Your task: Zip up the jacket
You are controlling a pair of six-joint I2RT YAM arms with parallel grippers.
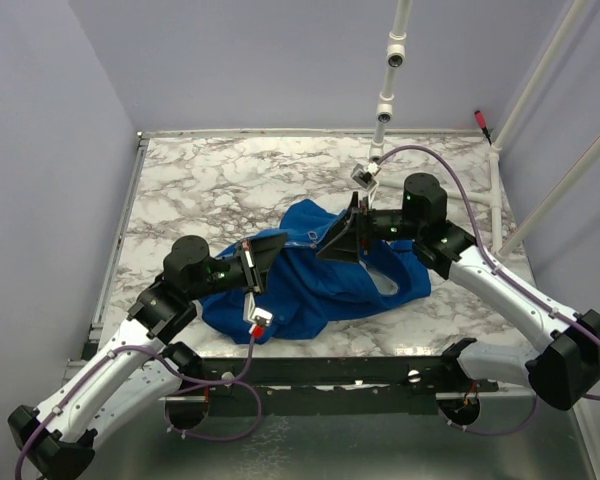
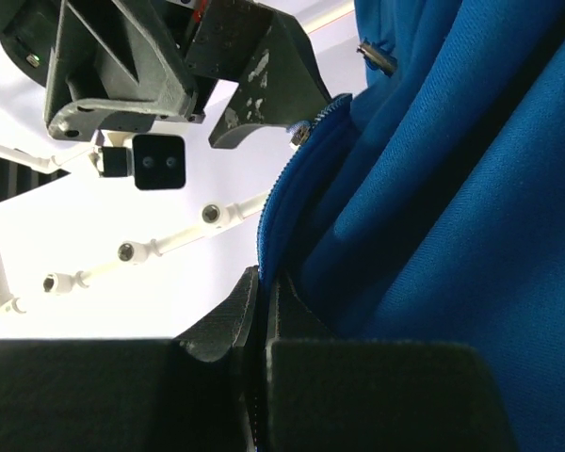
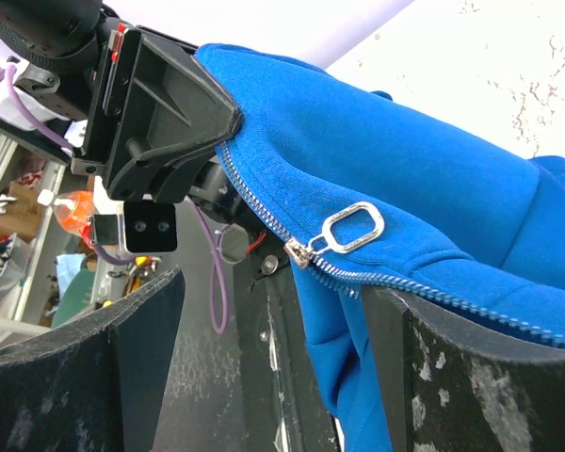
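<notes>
The royal-blue jacket (image 1: 310, 295) lies crumpled in the middle of the marble table, with one front edge lifted off it. My left gripper (image 1: 263, 258) is shut on that zipper edge; in the left wrist view its fingertips (image 2: 262, 292) pinch the blue hem (image 2: 433, 235). My right gripper (image 1: 342, 240) faces it from the right and stands open. In the right wrist view the silver slider (image 3: 298, 252) and its ring pull (image 3: 353, 229) sit on the zipper teeth just above the gap between my right fingers (image 3: 273, 320). Blue cloth (image 3: 405, 179) hangs beside the right finger. The hood is hidden in the folds.
The marble tabletop (image 1: 200, 180) extends behind and to the left of the jacket. A white pipe (image 1: 388, 80) hangs down over the back of the table, and slanted white poles (image 1: 540, 90) stand at the right. A dark rail (image 1: 330, 375) runs along the near edge.
</notes>
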